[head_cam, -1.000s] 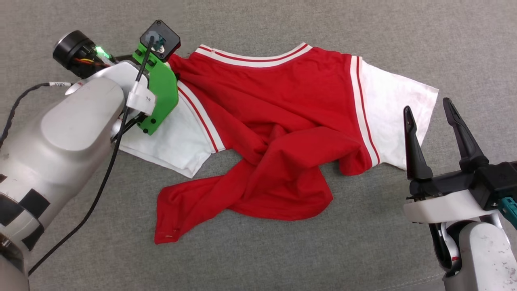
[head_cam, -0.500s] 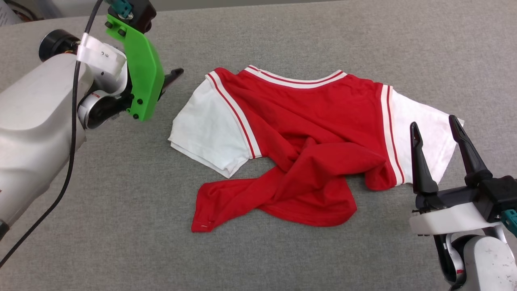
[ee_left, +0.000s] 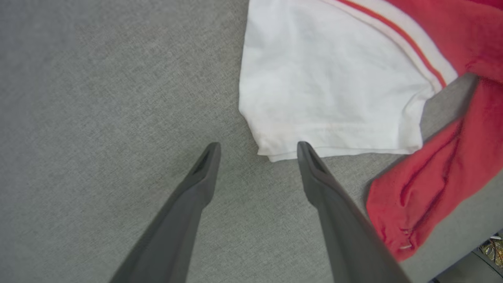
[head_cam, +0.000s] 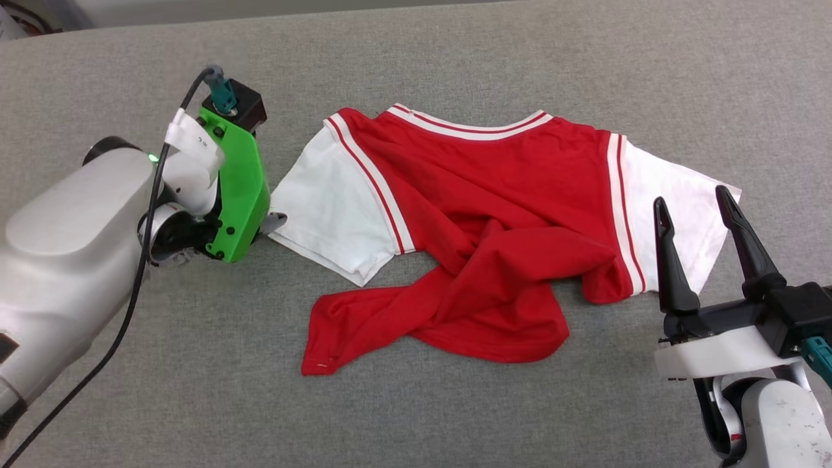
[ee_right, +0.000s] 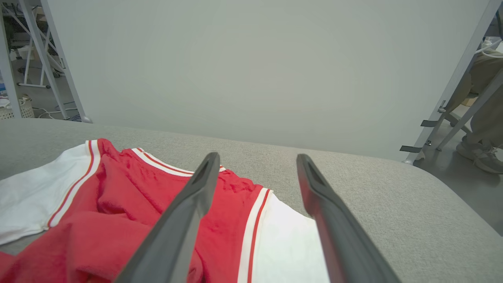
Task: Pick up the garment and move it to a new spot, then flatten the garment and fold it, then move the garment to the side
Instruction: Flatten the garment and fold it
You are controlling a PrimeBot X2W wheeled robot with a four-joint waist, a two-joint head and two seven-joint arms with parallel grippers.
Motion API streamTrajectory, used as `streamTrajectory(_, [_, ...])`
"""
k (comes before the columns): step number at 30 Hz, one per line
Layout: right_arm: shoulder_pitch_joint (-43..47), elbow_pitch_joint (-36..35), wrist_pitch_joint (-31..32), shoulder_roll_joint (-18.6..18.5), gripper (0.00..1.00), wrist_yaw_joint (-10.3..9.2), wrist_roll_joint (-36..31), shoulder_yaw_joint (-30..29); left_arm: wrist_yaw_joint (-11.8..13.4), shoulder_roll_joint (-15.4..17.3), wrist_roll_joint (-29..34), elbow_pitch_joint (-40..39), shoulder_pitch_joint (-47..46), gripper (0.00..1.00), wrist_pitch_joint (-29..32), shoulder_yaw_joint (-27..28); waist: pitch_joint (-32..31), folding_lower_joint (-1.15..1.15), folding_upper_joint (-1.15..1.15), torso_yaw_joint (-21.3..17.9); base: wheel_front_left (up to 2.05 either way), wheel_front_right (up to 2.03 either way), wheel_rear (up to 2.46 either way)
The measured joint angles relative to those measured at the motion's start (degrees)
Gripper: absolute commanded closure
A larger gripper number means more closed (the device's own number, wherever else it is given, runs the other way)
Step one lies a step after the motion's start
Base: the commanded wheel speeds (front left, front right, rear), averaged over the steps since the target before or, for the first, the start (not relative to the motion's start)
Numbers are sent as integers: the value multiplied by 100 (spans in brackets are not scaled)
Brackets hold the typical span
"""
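Red garment (head_cam: 494, 195) crumpled | left gripper (ee_left: 258, 144) angled down, jaws apart | right gripper (head_cam: 690, 195) level, jaws apart

Left pincer (ee_left: 258, 145) open by the garment (head_cam: 494, 195), tips at its sleeve, contact unclear.

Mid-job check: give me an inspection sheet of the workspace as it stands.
Surface: grey woven-fabric tabletop, flat.
Job's things: red jersey T-shirt with white short sleeves, crumpled, lower body twisted, not yet flattened.
Clutter: nothing seen.
Grippers: left gripper, jaws open, tips at one white sleeve's hem, contact unclear; right gripper, jaws open, by the other sleeve, holding nothing.
Cables: black cable along the left arm, off the shirt.
Surroundings: pale wall panel behind the table; white metal frame leg; person's shoe on the floor.
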Motion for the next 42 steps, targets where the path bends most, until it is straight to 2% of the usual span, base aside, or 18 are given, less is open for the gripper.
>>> streamTrajectory(7, [-48,20,0,3,0,0,1,48,0,-197,81,215,210,0,-127,-19,170,0,0,-112,0,0,0])
streamTrajectory(12, [-73,36,0,13,0,0,1,88,2,-202,324,151,359,0,131,63,241,0,0,-196,0,0,0])
streamTrajectory(14, [-86,51,0,12,0,0,1,74,2,-172,444,99,391,100,116,81,243,0,0,-217,0,0,0])
streamTrajectory(17, [-92,76,0,9,0,0,1,35,1,-158,458,141,437,100,-164,76,201,0,0,-219,0,0,0])
streamTrajectory(23, [-108,52,0,-64,0,0,-3,-85,0,-121,557,211,526,100,-1154,-14,40,0,0,-185,0,0,0])
streamTrajectory(27, [-149,19,0,-315,0,0,-15,-283,0,60,624,88,526,100,-1791,4,-115,0,0,-150,0,0,0])
streamTrajectory(33, [-515,-12,0,-916,0,0,115,-650,11,388,626,-229,530,100,-2455,202,-313,0,0,-38,0,0,0])
streamTrajectory(35, [-688,89,10,-1211,0,0,197,-650,86,534,650,-345,533,100,-2615,281,-361,0,0,9,0,0,0])
streamTrajectory(37, [-833,234,224,-1500,0,0,377,-556,164,655,708,-471,538,100,-2694,312,-387,0,0,51,0,0,0])
streamTrajectory(42, [-1334,458,1371,-2228,0,0,1128,-107,436,915,816,-829,602,100,-2836,391,-360,0,0,151,0,0,0])
